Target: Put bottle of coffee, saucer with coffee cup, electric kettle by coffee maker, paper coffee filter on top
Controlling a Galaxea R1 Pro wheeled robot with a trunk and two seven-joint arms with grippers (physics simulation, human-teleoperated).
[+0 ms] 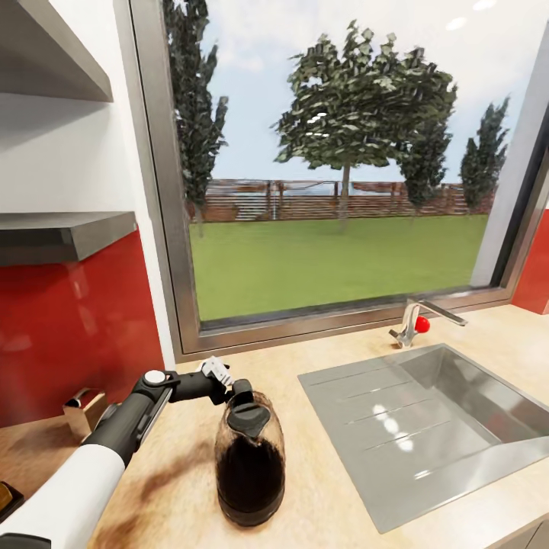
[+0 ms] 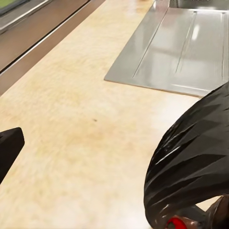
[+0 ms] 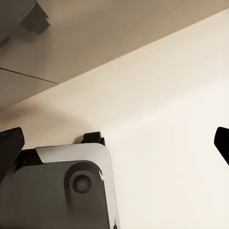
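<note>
One task item, the electric kettle, stood low-centre on the counter, left gripper at its handle, jaws' state unclear; coffee maker unseen.

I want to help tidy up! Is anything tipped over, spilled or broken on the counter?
Nothing stands out. The electric kettle stands upright on the kitchen countertop, near the sink, with the left gripper at its handle. No spill or damage shows.
</note>
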